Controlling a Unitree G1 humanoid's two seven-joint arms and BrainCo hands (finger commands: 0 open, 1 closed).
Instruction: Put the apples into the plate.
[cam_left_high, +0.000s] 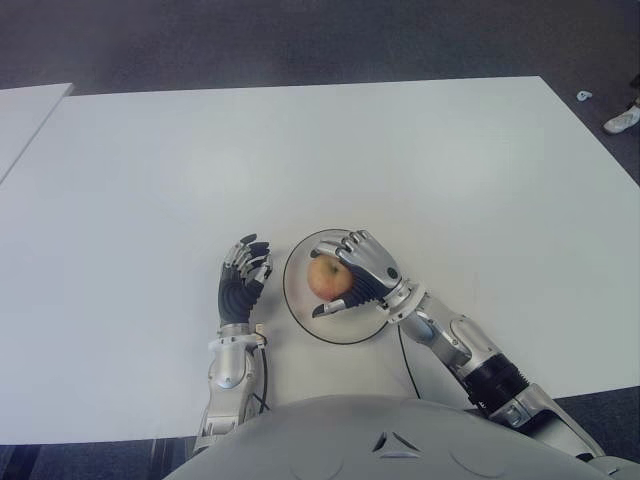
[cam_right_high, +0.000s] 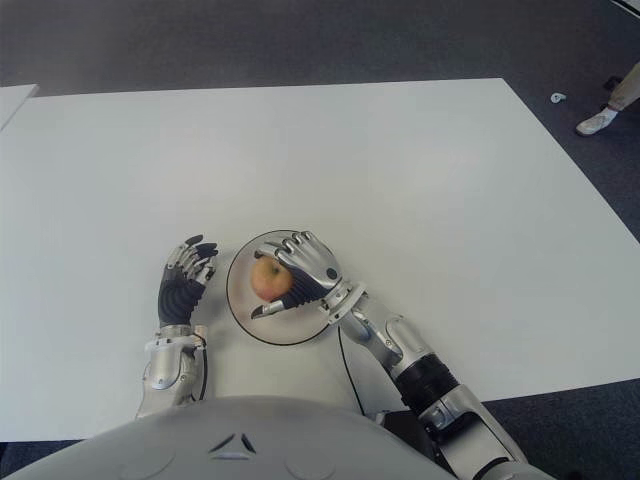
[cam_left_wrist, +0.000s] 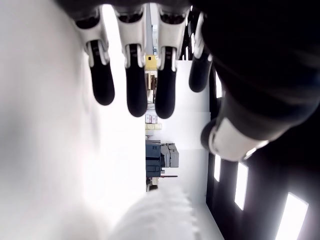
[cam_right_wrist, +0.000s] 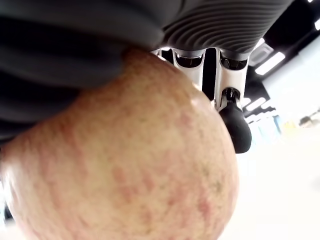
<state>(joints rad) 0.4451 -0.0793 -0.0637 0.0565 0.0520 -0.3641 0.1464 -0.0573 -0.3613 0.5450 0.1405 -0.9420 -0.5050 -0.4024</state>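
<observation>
Apple (cam_left_high: 324, 279) gripped in right hand (cam_left_high: 365, 272), over plate (cam_left_high: 300, 310) at lower centre. We lower, then uncurl fingers slowly so it won't roll. Left hand (cam_left_high: 243, 275) relaxed, empty, left of plate.

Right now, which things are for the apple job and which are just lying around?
For the job:
apple, held in the right hand
plate underneath it

Just there:
left hand, open beside the plate's left
white table
shoe on the floor
</observation>
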